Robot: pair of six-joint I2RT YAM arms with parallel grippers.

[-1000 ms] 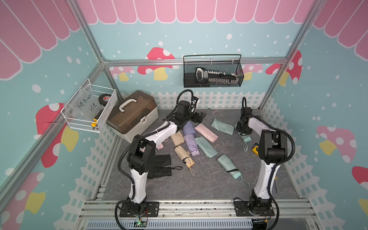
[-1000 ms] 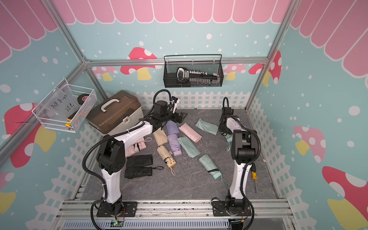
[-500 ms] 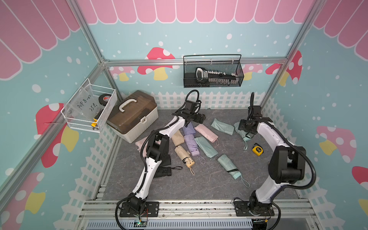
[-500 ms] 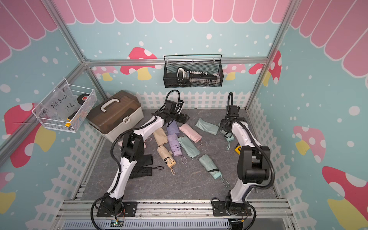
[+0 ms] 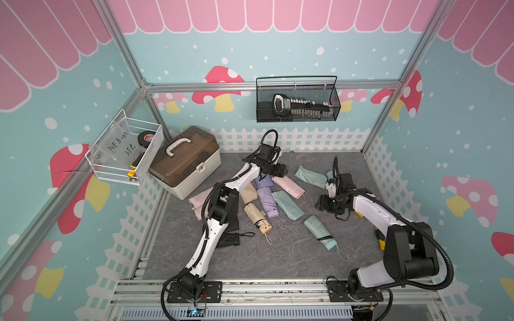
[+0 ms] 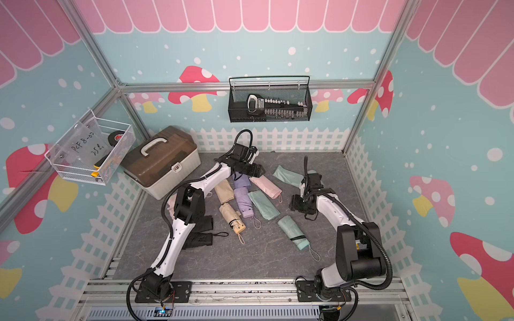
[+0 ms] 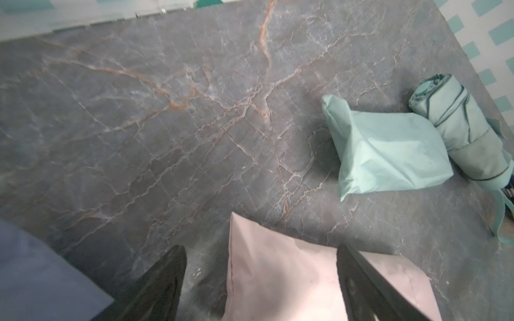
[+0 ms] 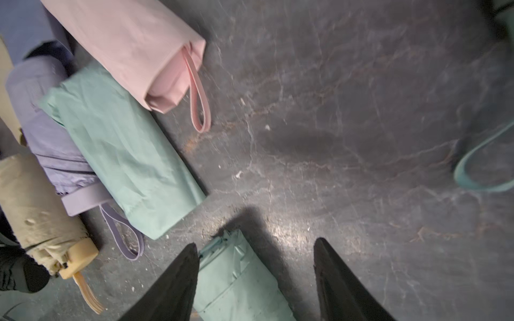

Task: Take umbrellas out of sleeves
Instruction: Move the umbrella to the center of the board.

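Mint walls with mushrooms enclose a grey marble desk. In its middle, one pink umbrella sits inside its pink sleeve. Only the handle and the wrist loop show at the sleeve mouth, which faces right and near. I think this is why the left end effector stands at the closed far end. Its jaws are wide apart, astride the fabric and gripping nothing yet, as if ready to pinch it. The right end effector is also spread and empty. It hangs above the far tip of a bare mint umbrella, near that loop. A lilac umbrella and a beige umbrella lie just left of the pink sleeve.
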